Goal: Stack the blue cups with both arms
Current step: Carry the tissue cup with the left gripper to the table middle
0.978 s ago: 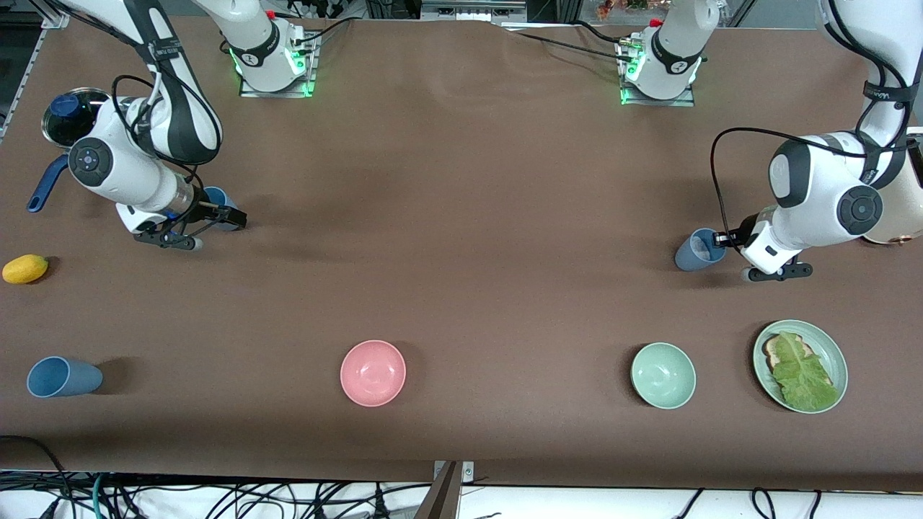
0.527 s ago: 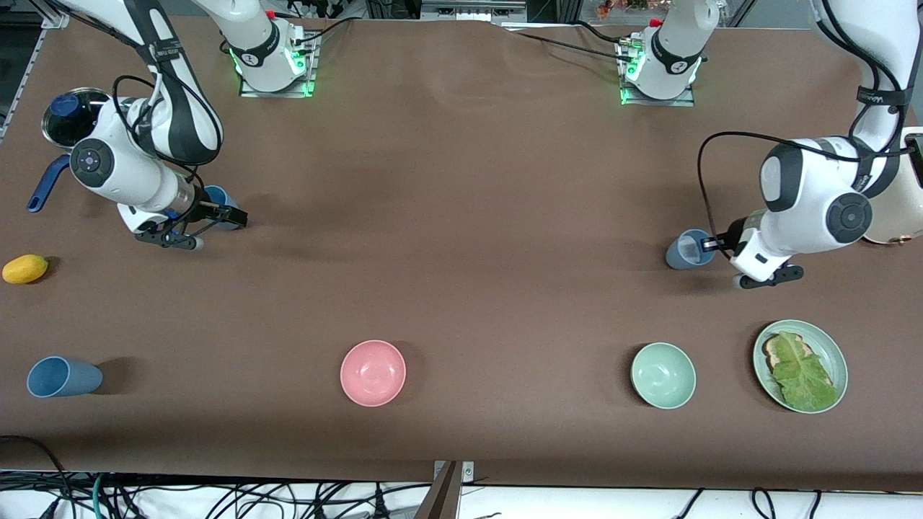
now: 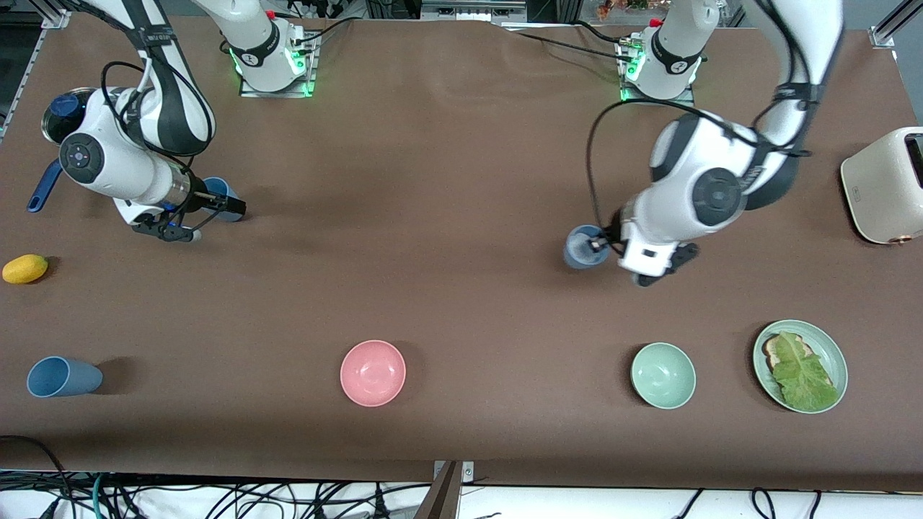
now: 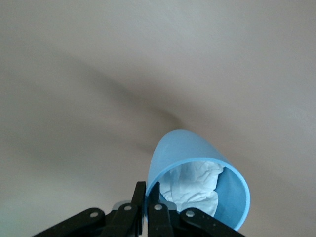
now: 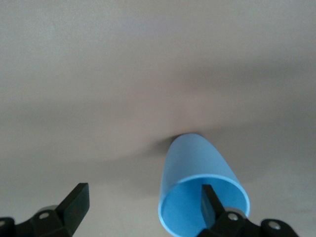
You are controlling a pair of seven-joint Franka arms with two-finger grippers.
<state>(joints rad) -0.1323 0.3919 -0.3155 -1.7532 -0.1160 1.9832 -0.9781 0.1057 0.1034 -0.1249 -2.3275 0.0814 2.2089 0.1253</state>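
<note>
My left gripper (image 3: 602, 247) is shut on the rim of a greyer blue cup (image 3: 579, 249) and holds it over bare table. In the left wrist view the gripper (image 4: 147, 196) pinches the wall of the cup (image 4: 192, 153), which has crumpled white paper inside. My right gripper (image 3: 229, 210) is open at a second blue cup (image 3: 221, 193) toward the right arm's end. In the right wrist view the gripper (image 5: 143, 203) has one finger above this cup's mouth and the other wide outside it. A third blue cup (image 3: 61, 377) stands upright near the front camera.
A pink bowl (image 3: 373, 373), a pale green bowl (image 3: 663, 375) and a green plate (image 3: 838, 357) with lettuce on toast stand near the front camera. A cream toaster (image 3: 883, 184) sits at the left arm's end. A black pot (image 3: 58, 119) and a yellow fruit (image 3: 25, 268) sit at the right arm's end.
My left arm has carried the greyer blue cup away from the toaster toward the middle of the table. My right arm has shifted only slightly at its cup.
</note>
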